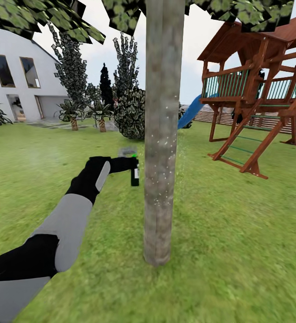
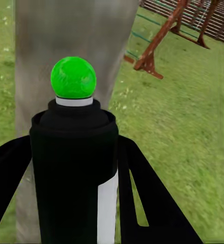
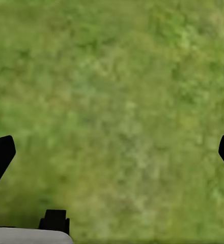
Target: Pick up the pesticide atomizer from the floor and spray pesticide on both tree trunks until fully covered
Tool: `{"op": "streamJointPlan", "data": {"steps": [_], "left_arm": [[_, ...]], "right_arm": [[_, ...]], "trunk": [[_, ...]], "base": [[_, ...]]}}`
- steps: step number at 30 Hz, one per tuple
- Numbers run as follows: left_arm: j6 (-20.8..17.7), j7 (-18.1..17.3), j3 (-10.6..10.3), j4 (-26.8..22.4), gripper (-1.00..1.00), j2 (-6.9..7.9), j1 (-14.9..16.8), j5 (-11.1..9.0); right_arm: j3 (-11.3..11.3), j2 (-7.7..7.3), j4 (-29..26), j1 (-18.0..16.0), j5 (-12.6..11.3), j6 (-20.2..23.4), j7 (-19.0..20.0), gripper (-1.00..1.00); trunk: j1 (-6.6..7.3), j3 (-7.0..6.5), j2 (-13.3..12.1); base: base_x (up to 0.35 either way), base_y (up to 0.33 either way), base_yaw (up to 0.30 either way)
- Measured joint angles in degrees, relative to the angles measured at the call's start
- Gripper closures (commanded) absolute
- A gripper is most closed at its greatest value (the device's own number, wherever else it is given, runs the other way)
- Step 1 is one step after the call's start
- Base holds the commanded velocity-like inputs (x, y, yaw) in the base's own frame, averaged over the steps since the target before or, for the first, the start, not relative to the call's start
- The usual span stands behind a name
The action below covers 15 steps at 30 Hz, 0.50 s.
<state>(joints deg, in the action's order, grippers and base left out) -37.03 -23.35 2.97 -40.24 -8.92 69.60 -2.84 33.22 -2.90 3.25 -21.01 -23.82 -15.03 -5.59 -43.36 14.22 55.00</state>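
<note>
A: Left gripper, centre-left of frame, clamped around pesticide atomizer; black fingers flanking the bottle in left wrist view.
B: Atomizer orientation?
A: Upright, green spot facing tree trunk. Just beside the trunk, not touching.
B: Trunk?
A: Mid-frame, pale specks on the bark at bottle height.
B: Right gripper?
A: Tips spread wide at the frame edges, holding nothing, lawn below.
B: Background?
A: Play tower upper right, white house upper left.
</note>
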Motion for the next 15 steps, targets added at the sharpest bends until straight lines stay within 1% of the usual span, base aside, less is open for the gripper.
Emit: {"op": "streamJointPlan", "data": {"steps": [1, 2, 3, 4, 5, 6, 7, 8, 9, 10, 11, 13, 15], "left_arm": [[0.94, -0.55, 0.15, 1.89, 1.00, 1.20, 0.00, 0.52], [1.90, -0.74, 0.20, 3.36, 1.00, 1.96, 0.00, 0.29], [4.08, -0.88, 0.22, 6.02, 1.00, 2.93, -0.01, 0.45], [5.85, -0.99, 0.22, 8.64, 1.00, 3.54, -0.01, 0.31], [8.02, -1.10, 0.11, 11.97, 1.00, 3.92, -0.03, 0.30], [9.07, -1.39, 0.03, 13.57, 1.00, 4.05, -0.01, 0.09], [9.24, -1.57, -0.10, 13.82, 1.00, 4.12, 0.02, -0.06], [8.86, -1.62, -0.14, 13.28, 1.00, 4.14, 0.05, -0.14], [6.53, -1.67, -0.14, 11.32, 1.00, 4.16, 0.26, -0.29], [3.02, -1.69, -0.16, 8.62, 1.00, 4.15, 1.08, -0.35], [1.41, -1.73, -0.17, 7.44, 1.00, 4.12, 2.42, -0.53], [0.12, -1.82, -0.20, 6.73, 1.00, 3.98, 5.27, -0.54], [-0.86, -2.08, -0.15, 6.52, 1.00, 3.79, 9.58, -0.72]], "right_arm": [[0.00, 0.00, 0.00, 0.00, 0.00, 0.00, 0.00, -1.00], [0.00, 0.00, 0.00, 0.00, 0.00, 0.00, 0.01, -1.00], [0.00, 0.00, 0.00, 0.00, 0.00, 0.00, 0.00, -1.00], [0.00, 0.00, 0.00, 0.00, 0.00, 0.00, 0.00, -1.00], [0.00, 0.00, 0.00, 0.00, 0.00, 0.00, -0.01, -1.00], [0.00, 0.00, 0.00, 0.00, 0.00, 0.00, -0.02, -1.00], [0.00, 0.00, 0.00, 0.00, 0.00, -0.01, 0.02, -1.00], [0.00, 0.00, 0.00, 0.00, 0.00, -0.01, 0.01, -1.00], [0.00, 0.00, 0.00, 0.00, 0.00, 0.00, 0.01, -1.00], [0.00, 0.00, 0.00, 0.00, 0.00, 0.00, 0.00, -1.00], [0.00, 0.00, 0.00, 0.00, 0.00, -0.02, 0.01, -1.00], [0.00, 0.00, 0.00, 0.00, 0.00, -0.01, 0.01, -1.00], [0.00, 0.00, 0.00, 0.00, 0.00, -0.01, 0.00, -1.00]], "trunk": [[0.00, 0.01, -0.01], [0.00, 0.00, 0.00], [0.00, 0.01, -0.01], [0.00, 0.01, -0.01], [0.00, 0.01, -0.01], [0.00, 0.00, 0.00], [0.00, 0.00, 0.00], [0.00, 0.00, 0.01], [0.00, -0.01, 0.01], [0.00, -0.02, 0.01], [0.01, -0.02, 0.01], [0.01, -0.02, 0.01], [0.01, -0.02, 0.02]], "base": [[0.000, 0.000, 0.000], [0.000, 0.000, 0.000], [0.000, 0.000, 0.000], [0.000, 0.000, 0.000], [0.000, 0.000, 0.000], [0.000, 0.000, 0.000], [0.000, 0.000, 0.000], [0.000, 0.000, 0.000], [0.000, 0.000, 0.000], [0.000, 0.000, 0.000], [0.000, 0.000, 0.000], [0.000, 0.000, 0.000], [0.000, 0.000, 0.000]]}}
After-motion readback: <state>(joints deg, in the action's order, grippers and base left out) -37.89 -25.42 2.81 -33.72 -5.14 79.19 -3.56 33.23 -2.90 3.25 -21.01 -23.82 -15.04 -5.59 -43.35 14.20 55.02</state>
